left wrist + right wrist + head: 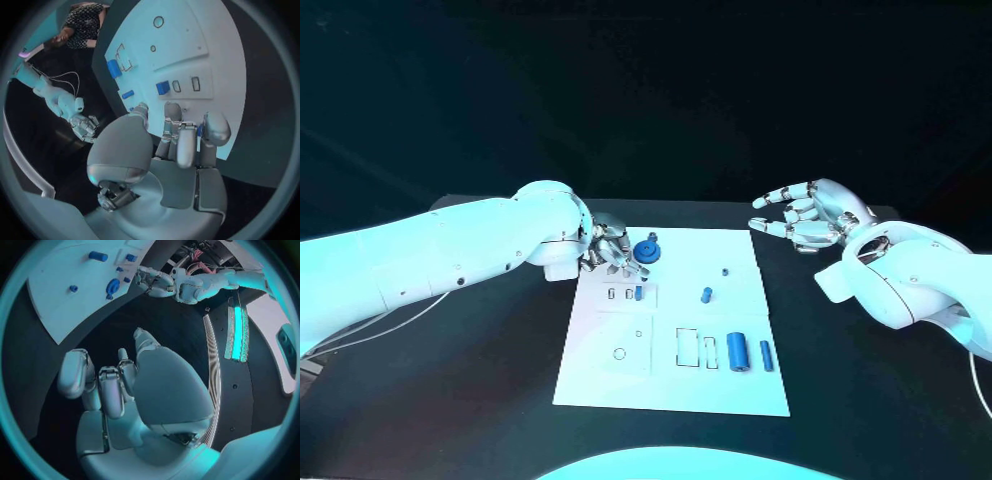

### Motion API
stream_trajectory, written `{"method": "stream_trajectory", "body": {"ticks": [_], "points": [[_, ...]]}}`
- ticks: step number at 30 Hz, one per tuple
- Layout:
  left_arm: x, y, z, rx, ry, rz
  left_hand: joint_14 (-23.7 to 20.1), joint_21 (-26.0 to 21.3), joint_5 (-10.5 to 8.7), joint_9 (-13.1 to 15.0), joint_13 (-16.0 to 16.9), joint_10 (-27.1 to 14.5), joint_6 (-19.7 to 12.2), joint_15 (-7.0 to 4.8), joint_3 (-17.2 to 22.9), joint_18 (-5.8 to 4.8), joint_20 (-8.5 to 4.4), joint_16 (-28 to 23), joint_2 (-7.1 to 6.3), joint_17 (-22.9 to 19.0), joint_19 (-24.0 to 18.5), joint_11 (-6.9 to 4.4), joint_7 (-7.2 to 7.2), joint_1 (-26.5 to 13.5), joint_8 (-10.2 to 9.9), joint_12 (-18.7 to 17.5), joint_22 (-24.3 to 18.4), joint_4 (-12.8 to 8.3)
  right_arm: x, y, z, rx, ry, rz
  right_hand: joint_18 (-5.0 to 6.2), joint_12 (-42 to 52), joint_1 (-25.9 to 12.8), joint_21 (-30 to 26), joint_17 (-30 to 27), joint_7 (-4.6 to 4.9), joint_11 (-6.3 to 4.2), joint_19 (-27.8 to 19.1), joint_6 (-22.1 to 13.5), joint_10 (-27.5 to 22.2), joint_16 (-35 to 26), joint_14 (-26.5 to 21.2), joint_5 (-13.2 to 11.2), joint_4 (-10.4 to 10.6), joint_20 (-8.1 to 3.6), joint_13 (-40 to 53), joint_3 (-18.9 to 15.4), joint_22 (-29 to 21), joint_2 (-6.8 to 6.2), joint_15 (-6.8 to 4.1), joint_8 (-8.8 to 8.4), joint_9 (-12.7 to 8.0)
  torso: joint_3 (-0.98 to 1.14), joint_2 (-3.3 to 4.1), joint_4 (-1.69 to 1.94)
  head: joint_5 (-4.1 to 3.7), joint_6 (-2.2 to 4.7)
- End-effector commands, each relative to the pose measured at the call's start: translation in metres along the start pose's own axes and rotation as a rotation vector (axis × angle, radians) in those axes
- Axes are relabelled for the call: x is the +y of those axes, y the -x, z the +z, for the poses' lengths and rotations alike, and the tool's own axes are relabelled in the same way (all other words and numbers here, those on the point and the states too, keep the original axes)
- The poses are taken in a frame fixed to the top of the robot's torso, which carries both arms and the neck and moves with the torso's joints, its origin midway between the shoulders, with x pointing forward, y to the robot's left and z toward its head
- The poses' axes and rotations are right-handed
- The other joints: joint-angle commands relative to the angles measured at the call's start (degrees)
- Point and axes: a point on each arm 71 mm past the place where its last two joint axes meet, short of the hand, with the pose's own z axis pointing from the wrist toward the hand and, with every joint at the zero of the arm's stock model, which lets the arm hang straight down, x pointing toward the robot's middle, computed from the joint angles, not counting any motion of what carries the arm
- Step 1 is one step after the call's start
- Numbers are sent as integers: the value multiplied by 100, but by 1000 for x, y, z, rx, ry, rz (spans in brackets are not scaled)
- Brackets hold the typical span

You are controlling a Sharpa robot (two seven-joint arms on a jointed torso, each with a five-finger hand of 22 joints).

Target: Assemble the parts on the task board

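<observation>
Head view: left hand (pixel 613 249) over task board (pixel 672 385).

black table (pixel 473 400) under teal light, dark room behind

Left hand (pixel 612 250) curled downward; right hand (pixel 805 218) raised, fingers apart.

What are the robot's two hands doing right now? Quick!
Left hand: at the task board, fingers curled by a blue part; whether it holds it cannot be told.
Right hand: open, holding nothing, off the board.
</observation>
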Motion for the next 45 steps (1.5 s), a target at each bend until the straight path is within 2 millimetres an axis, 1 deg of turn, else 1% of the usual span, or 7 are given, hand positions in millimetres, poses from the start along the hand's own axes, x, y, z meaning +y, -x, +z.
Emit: {"method": "stream_trajectory", "body": {"ticks": [1, 5, 12, 26, 30, 38, 45], "points": [[-1, -3, 2, 46, 35, 48, 139, 32, -41, 14, -8, -38, -58, -26, -46, -34, -15, 8, 15, 457, 18, -1, 2, -66, 33, -17, -2, 3, 0, -1, 0, 18, 2, 12, 116, -39, 3, -52, 873, 11, 3, -40, -50, -32, -31, 427, 33, 0, -2, 96, 25, 25, -35, -36, 25, -9, -11, 7, 11, -9, -15], [-3, -6, 6, 59, 38, 54, 134, 26, -42, 17, -26, -50, -61, -26, -48, -32, -14, 3, 16, 448, 8, 0, 3, -67, 33, -29, -16, 2, 0, -1, 1, 20, 0, 9, 116, -39, 3, -52, 873, 11, 3, -40, -50, -32, -31, 427, 33, 0, -2, 96, 25, 25, -35, -36, 25, -9, -7, 5, 2, 7, -27], [-6, -9, 11, 77, 45, 68, 135, 28, -42, 26, -31, -66, -78, -23, -54, -33, -12, 8, 24, 455, 10, 3, 6, -66, 31, -34, -9, 1, 0, -2, 2, 24, 0, 6, 117, -41, 6, -59, 870, 12, 4, -43, -58, -35, -33, 426, 36, 0, -2, 93, 29, 21, -38, -36, 23, -12, -13, 7, 7, -12, -40], [-8, -13, 17, 102, 52, 77, 136, 29, -42, 36, -26, -77, -92, -19, -62, -34, -10, 13, 34, 462, 9, 7, 10, -68, 31, -33, -7, 1, 1, -5, 4, 31, 2, 3, 122, -51, 5, -87, 847, 16, 6, -53, -76, -47, -43, 420, 43, 6, -2, 80, 37, 5, -38, -35, 20, -17, -5, 4, 9, -14, -54], [-9, -13, 19, 108, 53, 75, 136, 32, -33, 55, -19, -89, -104, -15, -60, -36, -6, 18, 53, 468, 12, 9, 11, -33, 37, -28, 4, -6, 1, -5, 4, 33, 3, 3, 122, -52, 5, -90, 846, 16, 7, -54, -78, -48, -44, 419, 44, 6, -2, 79, 38, 3, -38, -34, 20, -17, -10, 8, 7, -13, -56], [-10, -14, 21, 111, 52, 63, 128, 33, -1, 108, -5, -115, -132, -11, -35, -34, 1, 20, 141, 462, 1, 11, 12, 86, 47, -15, 3, -6, 3, -7, 5, 39, 5, 3, 122, -52, 24, -96, 836, 18, 7, -55, -87, -47, -50, 417, 51, 2, -1, 79, 60, 1, -32, -33, 25, -21, -8, 8, -7, -33, -51], [-11, -15, 22, 119, 50, 56, 130, 40, 3, 138, 11, -118, -138, -11, -18, -35, 3, 30, 174, 471, 5, 8, 9, 177, 53, -1, 17, -11, 3, -8, 5, 45, 6, 3, 122, -50, 44, -100, 837, 18, 7, -53, -88, -45, -51, 417, 54, -3, -1, 81, 82, 0, -27, -33, 33, -23, -4, 5, 15, -53, -65]]}}
